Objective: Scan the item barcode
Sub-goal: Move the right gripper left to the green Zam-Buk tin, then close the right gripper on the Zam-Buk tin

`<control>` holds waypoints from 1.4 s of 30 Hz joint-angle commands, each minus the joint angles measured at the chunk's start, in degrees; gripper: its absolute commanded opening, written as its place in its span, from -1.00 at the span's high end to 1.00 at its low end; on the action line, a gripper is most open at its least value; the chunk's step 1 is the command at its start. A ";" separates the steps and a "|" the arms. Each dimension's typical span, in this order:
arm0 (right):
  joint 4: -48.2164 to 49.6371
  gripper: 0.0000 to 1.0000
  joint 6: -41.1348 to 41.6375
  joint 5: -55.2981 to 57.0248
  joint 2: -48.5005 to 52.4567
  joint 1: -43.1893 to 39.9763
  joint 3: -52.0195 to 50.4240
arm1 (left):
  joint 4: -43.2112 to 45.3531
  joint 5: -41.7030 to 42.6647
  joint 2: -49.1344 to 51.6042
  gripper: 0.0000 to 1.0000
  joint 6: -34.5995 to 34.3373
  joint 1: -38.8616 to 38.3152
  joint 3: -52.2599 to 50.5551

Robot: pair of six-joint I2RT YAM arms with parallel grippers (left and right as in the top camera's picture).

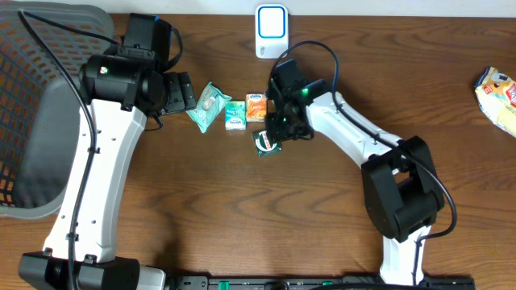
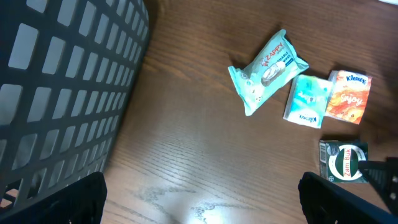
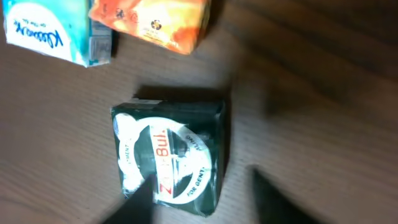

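One dark green Zam-Buk packet lies flat on the table, label up, just beside the orange tissue pack and the teal tissue pack. The right gripper hangs directly over it, with blurred fingers about its near edge. I cannot tell whether they pinch it. The left gripper is spread wide and empty, near the basket.

The flat, slick packet may slip from a shallow pinch, or a finger landing on top may shove it into the tissue packs. No barcode shows on the upper face, so a lift without turning might present the wrong side to the white scanner.
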 commanded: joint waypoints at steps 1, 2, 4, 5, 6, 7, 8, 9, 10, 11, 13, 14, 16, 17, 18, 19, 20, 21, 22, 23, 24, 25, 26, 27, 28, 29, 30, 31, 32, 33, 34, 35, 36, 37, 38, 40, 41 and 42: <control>-0.52 0.74 4.79 1.73 -0.04 0.20 -0.22 | -0.20 -0.70 -0.09 -0.96 -0.52 0.09 -0.17; -0.61 0.84 5.31 1.73 -0.04 0.13 -0.15 | -0.20 -0.68 -0.09 -0.95 -0.52 0.09 -0.17; -1.11 0.86 6.05 1.70 -0.04 -0.22 0.15 | -0.20 -0.70 -0.09 -0.95 -0.52 0.09 -0.17; -1.51 0.86 6.08 1.68 -0.04 -0.39 0.44 | -0.20 -0.70 -0.09 -0.96 -0.52 0.09 -0.17; -1.79 0.85 6.08 1.57 -0.04 -0.48 0.66 | -0.20 -0.70 -0.09 -0.96 -0.52 0.09 -0.17; -2.08 0.83 6.08 1.18 -0.04 -0.52 0.92 | -0.20 -0.70 -0.09 -0.96 -0.52 0.09 -0.17; -2.21 0.80 6.08 0.46 -0.04 -0.52 1.16 | -0.20 -0.70 -0.09 -0.96 -0.52 0.09 -0.17; -2.10 0.77 6.08 -0.85 -0.04 -0.52 1.36 | -0.20 -0.70 -0.09 -0.96 -0.52 0.09 -0.17; -1.79 0.76 6.08 -2.78 -0.04 -0.52 1.62 | -0.20 -0.70 -0.09 -0.96 -0.52 0.09 -0.17; -0.87 0.76 6.08 -5.46 -0.04 -0.48 1.79 | -0.20 -0.70 -0.09 -0.96 -0.52 0.09 -0.17; 1.01 0.79 6.10 -8.61 -0.04 -0.46 1.79 | -0.20 -0.70 -0.09 -0.95 -0.52 0.09 -0.17; 2.29 0.84 6.19 -9.70 -0.04 -0.42 1.79 | -0.20 -0.68 -0.09 -0.96 -0.52 0.09 -0.17; 5.07 0.92 8.57 -9.79 -0.04 -0.42 1.79 | -0.20 -0.68 -0.09 -0.96 -0.52 0.09 -0.17; 6.36 0.97 9.84 -9.55 -0.04 -0.42 1.79 | -0.20 -0.70 -0.09 -0.96 -0.52 0.09 -0.17; 7.45 0.97 11.15 -8.96 -0.04 -0.39 1.79 | -0.20 -0.70 -0.09 -0.96 -0.52 0.09 -0.17; 8.41 0.97 12.17 -8.46 -0.04 -0.39 1.79 | -0.20 -0.70 -0.09 -0.96 -0.52 0.09 -0.17; 9.29 0.97 12.85 -7.96 -0.04 -0.39 1.77 | -0.20 -0.70 -0.09 -0.95 -0.52 0.09 -0.17; 10.08 0.97 12.94 -7.39 -0.02 -0.39 1.77 | -0.20 -0.70 -0.09 -0.95 -0.52 0.09 -0.17; 10.62 0.97 12.98 -6.93 0.04 -0.37 1.77 | -0.20 -0.68 -0.09 -0.96 -0.52 0.09 -0.17; 10.97 0.97 13.53 -6.34 0.11 -0.28 1.77 | -0.20 -0.70 -0.09 -0.96 -0.52 0.09 -0.17; 11.21 0.97 14.32 -5.51 0.35 -0.07 1.77 | -0.20 -0.70 -0.09 -0.96 -0.52 0.09 -0.17; 11.34 0.97 14.97 -5.07 0.55 0.15 1.77 | -0.20 -0.68 -0.09 -0.96 -0.52 0.09 -0.17; 11.47 0.98 15.43 -4.87 0.87 0.39 1.77 | -0.20 -0.70 -0.09 -0.96 -0.52 0.09 -0.17; 11.61 0.97 15.65 -4.90 1.25 0.70 1.75 | -0.20 -0.70 -0.09 -0.96 -0.52 0.09 -0.17; 11.63 0.97 16.00 -4.90 1.73 1.05 1.75 | -0.20 -0.70 -0.09 -0.96 -0.52 0.09 -0.17; 11.63 0.97 16.15 -4.90 2.10 1.40 1.75 | -0.20 -0.70 -0.09 -0.96 -0.52 0.09 -0.17; 11.67 0.97 16.20 -4.76 2.82 1.81 1.75 | -0.20 -0.70 -0.09 -0.95 -0.52 0.09 -0.17; 11.67 0.97 16.35 -4.70 3.26 2.19 1.75 | -0.20 -0.70 -0.09 -0.96 -0.52 0.09 -0.17; 11.69 0.97 16.35 -4.70 3.82 2.51 1.75 | -0.20 -0.70 -0.09 -0.96 -0.52 0.09 -0.17; 11.72 0.97 16.35 -4.72 4.26 2.82 1.75 | -0.20 -0.70 -0.09 -0.95 -0.52 0.09 -0.17; 11.78 0.97 16.33 -4.72 4.61 3.08 1.75 | -0.20 -0.70 -0.09 -0.96 -0.52 0.09 -0.17; 11.80 0.97 16.33 -4.70 4.87 3.43 1.75 | -0.20 -0.70 -0.09 -0.96 -0.52 0.09 -0.17; 11.82 0.97 16.31 -4.63 5.09 3.69 1.75 | -0.20 -0.70 -0.09 -0.96 -0.52 0.09 -0.17; 11.82 0.97 16.31 -4.46 5.09 3.96 1.75 | -0.20 -0.70 -0.09 -0.96 -0.52 0.09 -0.17; 11.78 0.97 16.31 -3.80 5.14 4.26 1.75 | -0.20 -0.68 -0.09 -0.96 -0.52 0.09 -0.17; 11.56 0.97 16.28 -2.47 5.14 4.66 1.75 | -0.20 -0.68 -0.09 -0.96 -0.52 0.09 -0.17; 11.28 0.98 16.28 -1.46 5.14 4.87 1.75 | -0.20 -0.70 -0.09 -0.96 -0.52 0.09 -0.17; 10.86 0.97 16.31 -0.63 5.14 5.07 1.75 | -0.20 -0.70 -0.09 -0.96 -0.52 0.09 -0.17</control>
